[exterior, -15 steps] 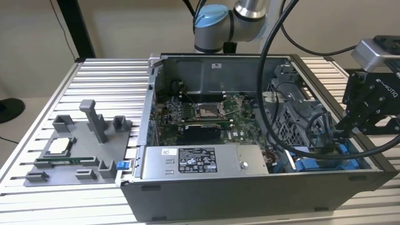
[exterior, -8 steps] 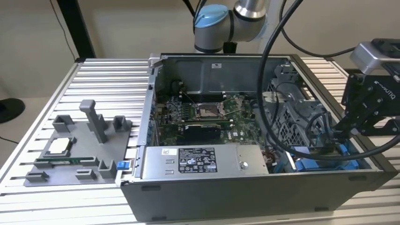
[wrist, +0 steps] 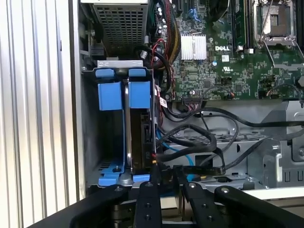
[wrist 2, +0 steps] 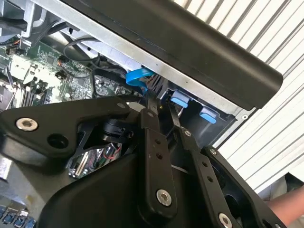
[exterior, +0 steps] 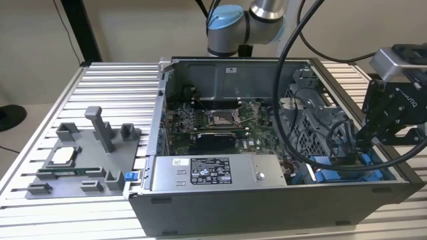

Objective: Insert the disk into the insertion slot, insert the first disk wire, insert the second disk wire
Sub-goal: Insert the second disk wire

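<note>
Down in a corner of the open computer case (exterior: 267, 210) hangs the claw (wrist: 166, 173), right over the back end of the disk (wrist: 137, 135). How far the claw is open, and whether it has hold of anything, cannot be told. In the second wrist view the claw (wrist 2: 159, 102) points at a black plug (wrist 2: 155, 86), and a flat blue wire (wrist 2: 137, 76) makes a loop just beside this plug. If the claw touches the plug is not clear.

The disk stands on its edge inside the insertion slot (wrist: 118, 63), with its blue frame around it and two blue tabs at the far end. Beside the slot several black wires (wrist: 209, 142) lie in curves over the grey metal, and the blue wire (wrist: 190, 159) runs between them.

Farther on lies the green motherboard (wrist: 213, 61), and next to the far end of the slot sits a perforated grey cage (wrist: 122, 23).

In the exterior view the claw (exterior: 360, 145) is at the exterior view's right, above the blue fittings of the slot (exterior: 347, 176). A grey labelled power-supply box (exterior: 213, 172) sits just beside that slot, and the motherboard (exterior: 213, 120) is behind it. The case stands on a ribbed metal worktop (exterior: 113, 85). A grey parts tray (exterior: 80, 160) rests on the worktop, well apart from the claw, at the exterior view's left.
</note>
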Available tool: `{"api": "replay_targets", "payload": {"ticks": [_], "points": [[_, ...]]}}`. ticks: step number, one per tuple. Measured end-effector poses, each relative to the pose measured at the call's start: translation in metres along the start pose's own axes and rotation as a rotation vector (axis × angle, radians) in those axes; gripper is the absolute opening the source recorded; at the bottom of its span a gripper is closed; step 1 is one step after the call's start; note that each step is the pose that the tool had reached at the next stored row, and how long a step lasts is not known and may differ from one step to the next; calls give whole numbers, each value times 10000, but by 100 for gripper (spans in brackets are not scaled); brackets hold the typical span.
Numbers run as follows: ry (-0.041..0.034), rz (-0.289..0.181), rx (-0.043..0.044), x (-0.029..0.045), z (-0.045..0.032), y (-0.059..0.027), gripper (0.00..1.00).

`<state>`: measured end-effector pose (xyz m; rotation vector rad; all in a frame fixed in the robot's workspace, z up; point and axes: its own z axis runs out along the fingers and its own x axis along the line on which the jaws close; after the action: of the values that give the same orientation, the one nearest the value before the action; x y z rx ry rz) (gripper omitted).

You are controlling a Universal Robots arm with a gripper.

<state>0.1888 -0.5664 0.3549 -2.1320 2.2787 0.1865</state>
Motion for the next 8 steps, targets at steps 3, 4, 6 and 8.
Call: {"api": "replay_targets", "payload": {"ticks": [3,4,6,8], "points": [[2,0,0,-2,4,-1,100],[3,0,1,-2,4,-1,0],[1,0,-2,-2,5,-1,0],[1,1,-9,-3,2,0,0]]}}
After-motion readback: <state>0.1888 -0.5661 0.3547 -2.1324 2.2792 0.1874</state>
